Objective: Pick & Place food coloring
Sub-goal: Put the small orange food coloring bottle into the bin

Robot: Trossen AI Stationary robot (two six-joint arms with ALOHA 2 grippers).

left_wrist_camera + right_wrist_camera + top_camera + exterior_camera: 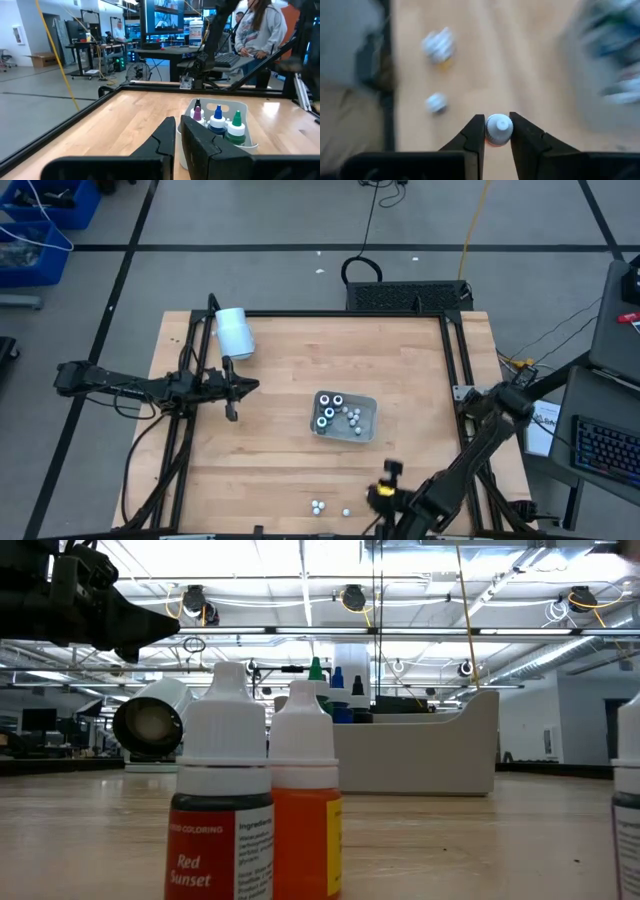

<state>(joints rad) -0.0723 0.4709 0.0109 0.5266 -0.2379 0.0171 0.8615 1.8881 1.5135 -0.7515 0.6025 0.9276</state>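
food coloring bottle (498, 128): white-capped, pinched between right gripper (497, 131) fingers near table front edge | four loose bottles (318, 506) on wood nearby | others in grey tray (367, 408) mid-table | left gripper (236, 388) jaws closed, empty, left of tray

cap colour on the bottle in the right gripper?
White, on the bottle between the right gripper's fingers; right wrist view shows it best.
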